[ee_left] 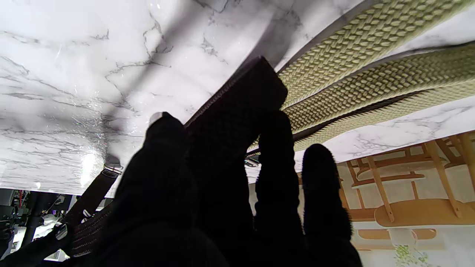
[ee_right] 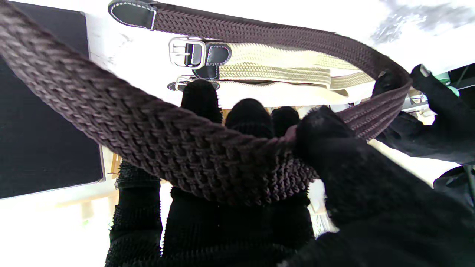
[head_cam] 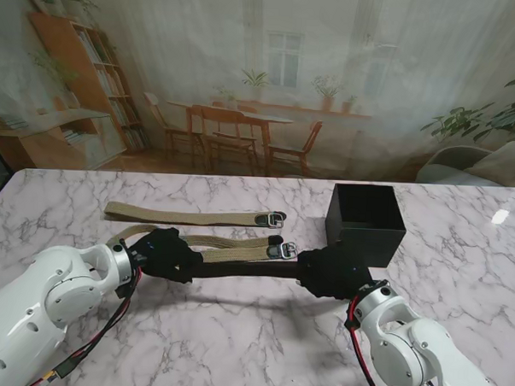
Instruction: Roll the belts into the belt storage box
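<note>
Early stage: you have no belt boxed yet.
Your left hand [head_cam: 171, 255] and right hand [head_cam: 327, 273] pinch the brown belt [head_cam: 241, 272] taut; two khaki belts [head_cam: 188, 216] wait beside the black storage box [head_cam: 366, 222].

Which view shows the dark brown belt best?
The right wrist view: the dark brown belt fills it, weave sharp, pinched by the right hand. The stand view shows only a thin dark strip between both hands; the left wrist view shows a shadowed stretch in the left hand.
</note>
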Tool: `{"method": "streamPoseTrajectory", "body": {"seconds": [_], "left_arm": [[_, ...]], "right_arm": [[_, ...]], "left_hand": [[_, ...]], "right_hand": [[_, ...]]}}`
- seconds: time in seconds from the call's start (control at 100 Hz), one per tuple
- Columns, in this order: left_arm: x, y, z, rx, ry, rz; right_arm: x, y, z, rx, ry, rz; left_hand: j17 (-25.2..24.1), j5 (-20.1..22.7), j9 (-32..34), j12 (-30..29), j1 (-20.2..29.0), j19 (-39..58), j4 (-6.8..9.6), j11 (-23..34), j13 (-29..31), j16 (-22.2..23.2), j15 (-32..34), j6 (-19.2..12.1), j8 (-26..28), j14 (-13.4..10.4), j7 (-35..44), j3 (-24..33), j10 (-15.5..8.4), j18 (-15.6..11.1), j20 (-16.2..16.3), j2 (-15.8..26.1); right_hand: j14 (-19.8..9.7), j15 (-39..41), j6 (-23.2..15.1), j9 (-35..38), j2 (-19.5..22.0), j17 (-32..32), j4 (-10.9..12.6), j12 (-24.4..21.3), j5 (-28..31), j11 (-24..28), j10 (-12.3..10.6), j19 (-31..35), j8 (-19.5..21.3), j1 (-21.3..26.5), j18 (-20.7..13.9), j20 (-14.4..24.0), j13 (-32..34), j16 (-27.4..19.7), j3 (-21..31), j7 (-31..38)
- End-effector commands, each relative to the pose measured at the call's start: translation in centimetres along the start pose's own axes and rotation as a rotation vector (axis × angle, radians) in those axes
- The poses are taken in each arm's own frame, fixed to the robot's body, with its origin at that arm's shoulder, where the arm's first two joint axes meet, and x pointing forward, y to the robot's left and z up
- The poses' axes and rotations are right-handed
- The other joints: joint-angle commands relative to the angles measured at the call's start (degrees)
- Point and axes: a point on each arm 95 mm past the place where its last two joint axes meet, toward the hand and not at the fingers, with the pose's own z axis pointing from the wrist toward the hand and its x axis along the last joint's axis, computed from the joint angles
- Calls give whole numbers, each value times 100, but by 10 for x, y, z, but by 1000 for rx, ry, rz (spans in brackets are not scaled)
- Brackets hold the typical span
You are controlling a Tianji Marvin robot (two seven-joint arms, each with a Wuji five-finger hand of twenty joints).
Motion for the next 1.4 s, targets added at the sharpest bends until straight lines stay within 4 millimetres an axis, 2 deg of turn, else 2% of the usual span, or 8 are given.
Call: {"method": "streamPoseTrajectory", "body": {"seconds": [0.0,0.44,0.76,0.97,1.1,1.31,1.37,1.39], "left_arm": [[0,6,-7,-24,-3,9],[-13,16,-55,-73,-104,119],[-7,30,-112,-111,-207,260],[-9,40,-145,-91,-297,306],[-8,46,-147,-121,-304,302],[-5,60,-132,-160,-292,272],[-4,62,-128,-154,-288,271],[-4,62,-127,-151,-285,271]], "right_arm": [[-2,-3,-3,7,-11,-6],[-15,-6,-14,-8,-55,-33],[-25,-12,-20,34,-84,-60],[-23,-20,-17,87,-74,-64],[-17,-28,-10,133,-56,-62],[-12,-43,-3,198,-48,-109],[-12,-46,-2,208,-49,-115],[-12,-46,-2,210,-50,-114]], "left_hand": [[-5,215,376,254,765,218,266,246,162,260,345,-361,71,70,270,677,-20,141,139,351],[-78,259,392,706,711,151,292,297,89,607,539,-512,193,40,392,787,-35,186,143,320],[-58,276,418,793,667,125,287,278,100,742,627,-540,212,39,377,822,-24,112,136,306],[-61,301,415,820,673,76,290,259,77,778,614,-538,200,50,353,847,-15,80,111,306],[-77,289,393,831,680,58,288,241,53,794,596,-538,205,52,336,850,-26,95,105,322],[-96,259,355,767,667,26,270,160,6,763,484,-474,155,34,254,825,-40,137,97,346],[-145,210,226,514,579,-62,232,49,-102,562,139,-361,-12,75,13,565,-62,179,68,511],[-186,173,81,336,564,-115,252,70,-185,463,17,-305,-58,101,-129,369,24,198,56,607]], "right_hand": [[-127,198,-550,302,195,-93,122,68,152,182,107,50,205,536,46,-13,115,17,331,229],[-139,211,-596,302,204,-97,128,70,156,181,107,44,229,553,45,-15,122,23,327,240],[-136,209,-684,249,217,-119,124,95,161,220,116,28,247,541,44,-18,93,23,302,228],[-211,74,-823,247,234,-138,126,14,154,114,84,-3,235,484,12,-27,61,-50,233,194],[-231,-2,-852,276,213,-126,124,-105,157,-54,39,0,150,410,-3,-24,71,-96,195,148],[-176,-191,-796,257,204,-170,131,-354,133,-505,-65,-46,-163,342,55,-42,-29,-182,92,91],[-158,-216,-802,240,210,-189,133,-373,131,-550,-71,-62,-184,346,68,-48,-58,-190,94,98],[-141,-227,-801,215,207,-200,136,-381,131,-573,-64,-70,-189,357,72,-51,-73,-194,97,104]]}}
